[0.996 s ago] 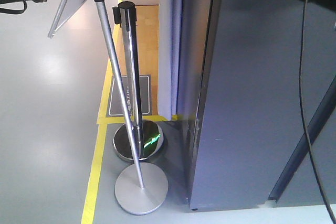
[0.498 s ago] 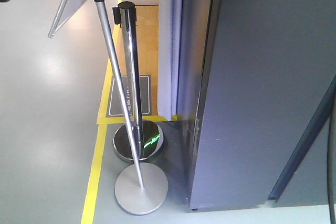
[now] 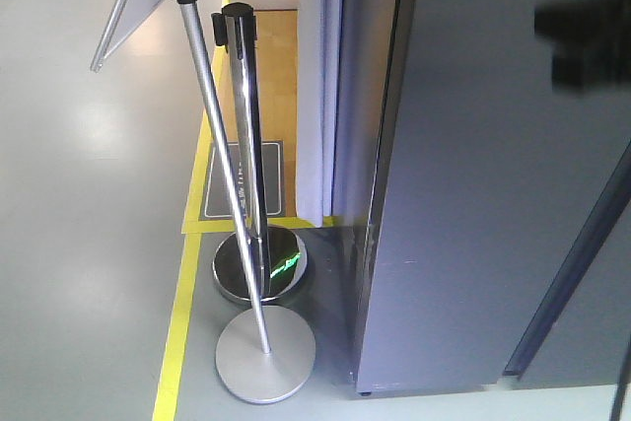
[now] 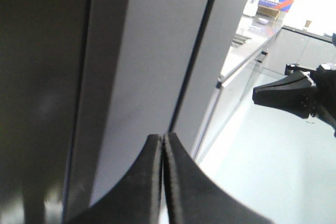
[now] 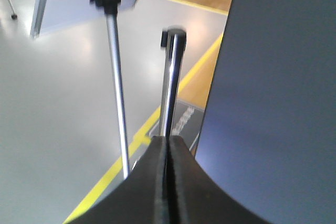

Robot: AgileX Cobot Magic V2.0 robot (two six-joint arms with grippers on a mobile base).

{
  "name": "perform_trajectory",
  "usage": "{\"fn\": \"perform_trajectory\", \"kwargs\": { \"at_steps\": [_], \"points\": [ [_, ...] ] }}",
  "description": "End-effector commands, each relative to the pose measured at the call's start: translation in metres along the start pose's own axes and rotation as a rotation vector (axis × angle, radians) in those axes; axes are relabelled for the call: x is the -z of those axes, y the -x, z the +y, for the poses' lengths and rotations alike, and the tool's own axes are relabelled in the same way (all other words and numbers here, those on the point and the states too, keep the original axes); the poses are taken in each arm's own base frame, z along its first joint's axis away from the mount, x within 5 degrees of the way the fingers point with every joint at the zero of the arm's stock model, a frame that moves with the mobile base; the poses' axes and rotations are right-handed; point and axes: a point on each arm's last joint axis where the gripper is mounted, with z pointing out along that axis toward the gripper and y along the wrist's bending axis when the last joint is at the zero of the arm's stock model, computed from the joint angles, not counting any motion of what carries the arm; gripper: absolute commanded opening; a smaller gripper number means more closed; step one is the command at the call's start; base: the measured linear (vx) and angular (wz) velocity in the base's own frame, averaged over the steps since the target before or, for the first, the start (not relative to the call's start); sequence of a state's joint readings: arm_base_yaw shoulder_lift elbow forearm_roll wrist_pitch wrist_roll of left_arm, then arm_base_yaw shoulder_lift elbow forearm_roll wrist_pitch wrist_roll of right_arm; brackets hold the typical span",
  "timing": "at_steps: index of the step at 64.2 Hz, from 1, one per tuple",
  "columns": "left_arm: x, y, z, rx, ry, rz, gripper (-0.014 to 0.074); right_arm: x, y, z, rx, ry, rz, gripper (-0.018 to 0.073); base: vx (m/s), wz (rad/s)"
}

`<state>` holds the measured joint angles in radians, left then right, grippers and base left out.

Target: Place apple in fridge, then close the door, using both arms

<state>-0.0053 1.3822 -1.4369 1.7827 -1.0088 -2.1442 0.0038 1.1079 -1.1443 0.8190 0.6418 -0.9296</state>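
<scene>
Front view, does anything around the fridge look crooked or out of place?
Yes: the sign stand leans, its pole crossing the upright chrome post, and their round bases nearly touch. The fridge itself looks shut and undamaged.

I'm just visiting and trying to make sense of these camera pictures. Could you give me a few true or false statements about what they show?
1. Both grippers are shut with nothing between the fingers. True: left gripper, right gripper.
2. An apple is in view. False: none shows in any view.
3. The fridge shows only its dark grey outside. True.
4. A single metal post stands beside the fridge. False: a chrome barrier post and a leaning sign stand.
</scene>
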Motion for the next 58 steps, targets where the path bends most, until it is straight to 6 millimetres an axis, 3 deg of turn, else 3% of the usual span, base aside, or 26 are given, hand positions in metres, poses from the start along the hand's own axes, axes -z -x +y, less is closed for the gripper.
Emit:
{"fn": "perform_trajectory", "kwargs": {
  "at_steps": [1,18,31,40,58],
  "points": [
    [0.013,-0.012,-0.015,0.016,0.034,-0.015,-0.0007,0.020,-0.010,0.010,-0.013,-0.035,-0.054,-0.0005,0.00,0.00],
    [0.044,-0.138,-0.024,0.199,0.188,0.099,-0.0007,0.042,-0.099,0.043,-0.073,0.012,0.074,-0.0005,0.00,0.00],
    [0.073,-0.214,-0.030,0.335,0.368,0.049,-0.0007,0.055,-0.141,0.062,-0.090,0.065,0.134,-0.0005,0.00,0.00],
    [0.084,-0.230,-0.036,0.367,0.414,-0.019,-0.0006,0.059,-0.154,0.069,-0.091,0.100,0.164,-0.0005,0.00,0.00],
    [0.087,-0.228,-0.043,0.364,0.379,-0.046,-0.0006,0.060,-0.159,0.075,-0.096,0.154,0.201,-0.0005,0.00,0.00]
  ]
}}
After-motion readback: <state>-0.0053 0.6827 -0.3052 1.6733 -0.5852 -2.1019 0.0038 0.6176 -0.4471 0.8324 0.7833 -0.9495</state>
